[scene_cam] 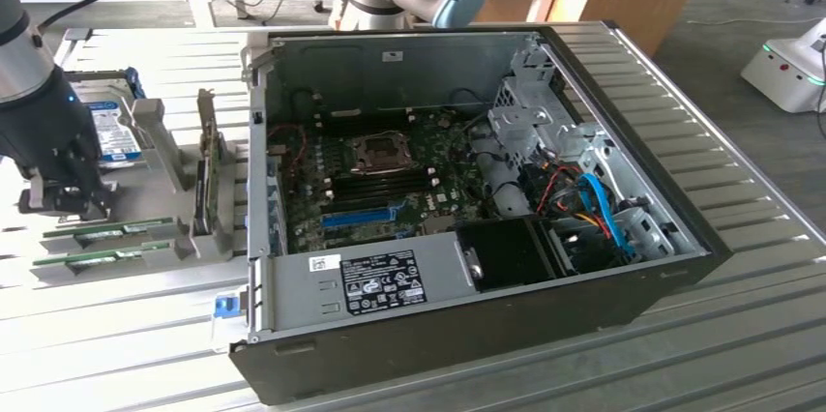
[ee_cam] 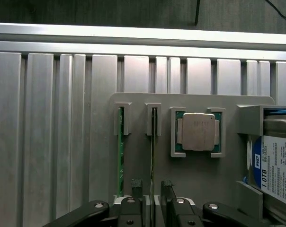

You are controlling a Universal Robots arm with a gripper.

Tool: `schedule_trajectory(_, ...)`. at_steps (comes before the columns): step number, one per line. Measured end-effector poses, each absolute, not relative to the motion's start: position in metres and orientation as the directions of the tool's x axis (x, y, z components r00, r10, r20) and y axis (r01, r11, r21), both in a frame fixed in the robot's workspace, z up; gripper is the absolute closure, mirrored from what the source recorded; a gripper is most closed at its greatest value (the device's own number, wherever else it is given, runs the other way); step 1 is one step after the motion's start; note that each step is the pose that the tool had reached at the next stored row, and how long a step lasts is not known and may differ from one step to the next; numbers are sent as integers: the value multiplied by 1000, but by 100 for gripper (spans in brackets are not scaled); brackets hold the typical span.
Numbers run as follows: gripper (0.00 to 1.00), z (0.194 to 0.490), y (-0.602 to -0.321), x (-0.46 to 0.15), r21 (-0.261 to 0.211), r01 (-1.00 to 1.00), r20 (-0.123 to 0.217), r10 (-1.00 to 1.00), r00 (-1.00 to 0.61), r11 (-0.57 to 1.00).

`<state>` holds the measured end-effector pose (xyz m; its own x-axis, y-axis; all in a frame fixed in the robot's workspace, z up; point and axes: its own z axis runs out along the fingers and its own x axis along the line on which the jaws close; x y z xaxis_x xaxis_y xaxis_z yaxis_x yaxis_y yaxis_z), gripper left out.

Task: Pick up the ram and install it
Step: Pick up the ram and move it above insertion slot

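Grey ribbed metal surface (scene_cam: pixel 116 335) carries a grey plastic holder tray (ee_cam: pixel 195 179) at the left of the exterior view, beside an open black computer case (scene_cam: pixel 581 320) with its green motherboard (scene_cam: pixel 387 180) exposed. The thin green circuit-board ram stick (ee_cam: pixel 153 142) stands on edge in one slot of the tray, near a second green stick (ee_cam: pixel 120 161) in the neighbouring slot. The black end effector (ee_cam: pixel 152 187) hangs right over the ram, its fingers (ee_cam: pixel 137 185) spread to either side of the stick's edge, pinching nothing. A square silver processor chip (ee_cam: pixel 198 131) and a silver hard drive with a blue label (ee_cam: pixel 275 170) sit further along the tray.
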<state>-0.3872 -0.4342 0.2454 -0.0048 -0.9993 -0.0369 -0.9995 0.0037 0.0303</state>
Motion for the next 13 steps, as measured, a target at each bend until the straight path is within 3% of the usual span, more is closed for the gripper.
schedule_trajectory(13,70,245,-452,-387,30,-1000,-37,-999,-5,4)
